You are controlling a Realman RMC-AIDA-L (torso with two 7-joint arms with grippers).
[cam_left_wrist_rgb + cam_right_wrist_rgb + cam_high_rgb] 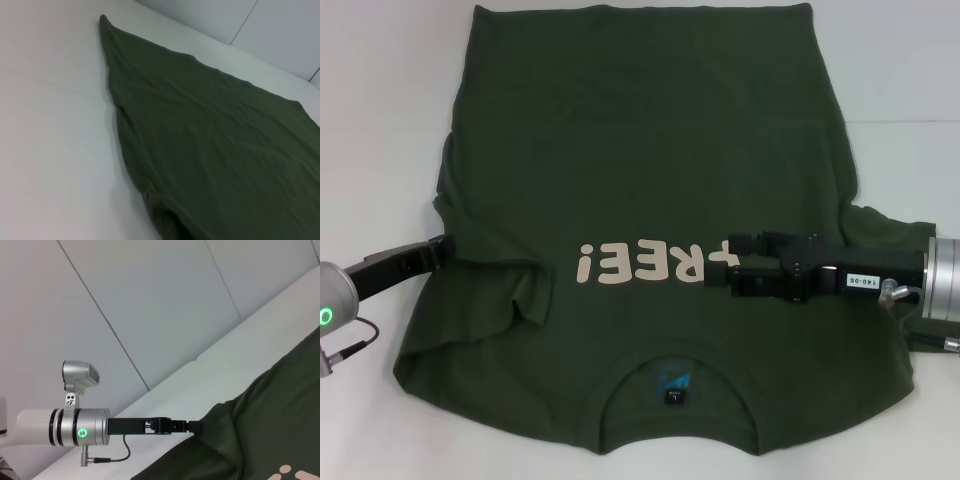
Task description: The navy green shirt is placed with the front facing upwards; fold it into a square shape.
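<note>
The navy green shirt is spread flat on the white table, front side up, with the collar at the edge nearest the robot and the hem at the far side. The cream "FREE!" lettering runs across the chest, upside down as seen from the robot's head. There's a small blue-and-black neck label sitting inside the collar opening. The sleeve on the robot's left looks tucked inward, with a folded flap lying on the chest near the exclamation mark. The other sleeve still sticks out toward the right arm.

The left gripper is low at the shirt's left edge, right where the sleeve meets the body. In the right wrist view its dark tip meets the fabric edge, but honestly I can't tell whether it's pinching cloth or just touching.

The right gripper reaches in over the chest, its tips covering the "F" end of the lettering. Its fingers are wide apart, and they don't have hold of the cloth.
</note>
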